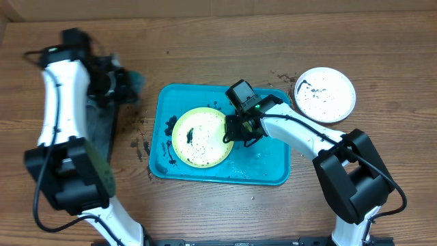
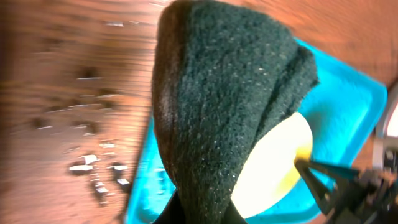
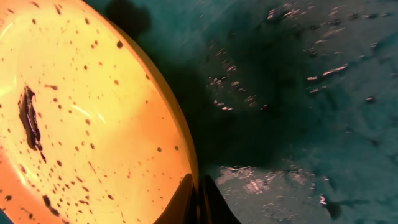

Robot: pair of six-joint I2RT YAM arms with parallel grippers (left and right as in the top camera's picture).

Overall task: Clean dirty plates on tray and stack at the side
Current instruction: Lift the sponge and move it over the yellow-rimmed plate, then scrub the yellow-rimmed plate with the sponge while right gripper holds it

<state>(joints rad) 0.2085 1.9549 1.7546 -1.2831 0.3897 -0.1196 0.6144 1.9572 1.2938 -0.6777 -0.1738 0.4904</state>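
Right gripper [image 1: 233,134] pinched shut on right rim of yellow-green round speckled plate [image 1: 199,137], plate inside turquoise rectangular plastic tray [image 1: 273,171], white-rimmed round plate [image 1: 325,94] just right of tray, left gripper [image 1: 117,83] clutching dark green scouring cloth [image 2: 217,106], left of tray.

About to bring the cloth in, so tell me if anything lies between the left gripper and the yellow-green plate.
Nothing solid visible. Between the left gripper, holding the cloth, and the yellow-green plate lie only bare table with dark wet splashes and the tray's low rim. The right gripper pinches the plate's far, right rim.
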